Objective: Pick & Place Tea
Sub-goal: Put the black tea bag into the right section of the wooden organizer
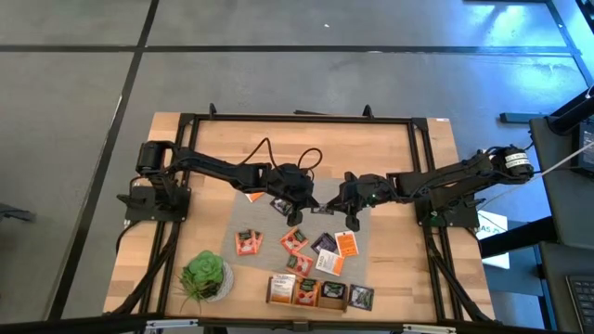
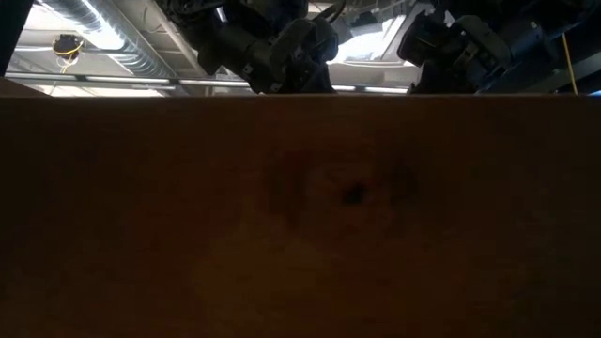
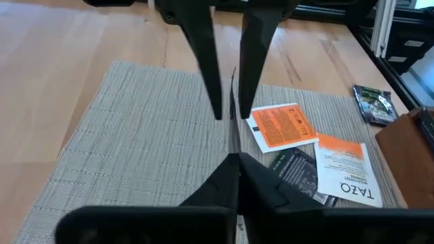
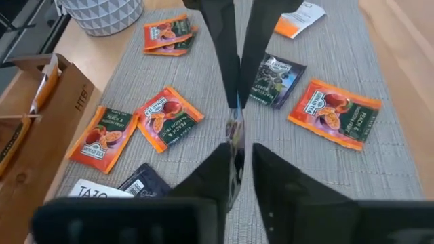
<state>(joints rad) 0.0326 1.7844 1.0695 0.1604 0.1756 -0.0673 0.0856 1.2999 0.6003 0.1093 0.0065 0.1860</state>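
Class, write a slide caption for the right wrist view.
Small flat tea sachets scattered on a grey woven mat, both arms' jaws meeting on one sachet edge-on.

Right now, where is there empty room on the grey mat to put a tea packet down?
The grey mat is bare on the right arm's side, between the right gripper and the mat's edge. It is crowded toward the plant and box, where orange sachets and black sachets lie close together.

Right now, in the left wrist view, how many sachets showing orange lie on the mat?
2: an orange sachet on the mat, and beside it a white TAZO sachet with orange top. More may be hidden.
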